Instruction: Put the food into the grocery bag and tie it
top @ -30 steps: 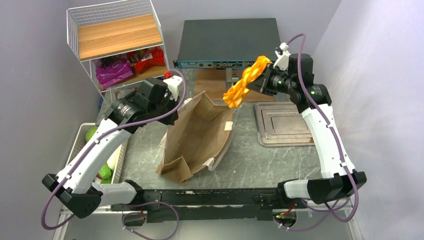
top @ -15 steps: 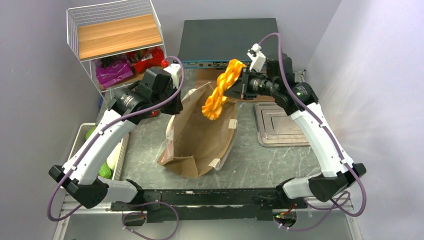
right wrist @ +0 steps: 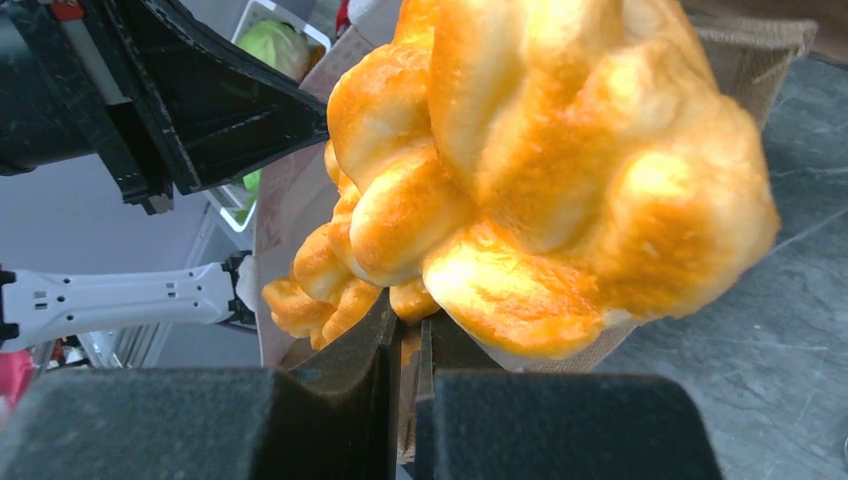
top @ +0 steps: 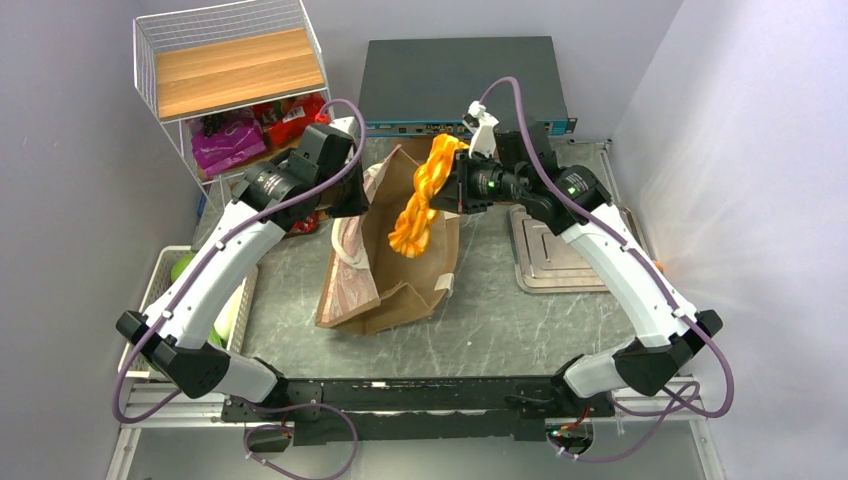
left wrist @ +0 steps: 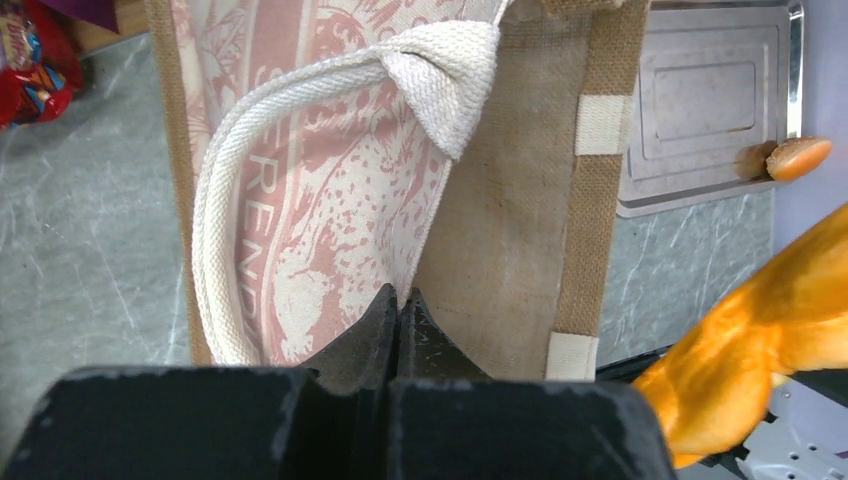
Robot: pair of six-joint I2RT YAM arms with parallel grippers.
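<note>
Pinching with the left gripper (left wrist: 398, 305) left of centre in the top view, jaws pressed fully together on the rim of the grocery bag (top: 410, 285), right beside its cream handle (left wrist: 300, 110). Leaving the pale-green cabbage (top: 183, 266) in the white basket (top: 158, 290) at the far left edge. Leaving the purple packet (top: 225, 142) and the red snack packets (top: 295, 118) on the lower level of the wire shelf (top: 240, 70) in the upper left. Standing in the middle of the frame on the grey table (top: 520, 330), mouth open upward, pink-printed side turned to the left. Gripping the orange braided piece (top: 418, 200) with the right gripper (right wrist: 405, 322), just right of the bag's mouth — fingers nearly closed on its upper end. Hanging it over the bag opening, lower end down toward the inside; touching the bag or not, cannot tell. Leaving the metal tray (top: 565, 250) flat on the right side of the frame, with a small brown bun-like piece (left wrist: 798, 157) at its edge — seen only in the left wrist view.
</note>
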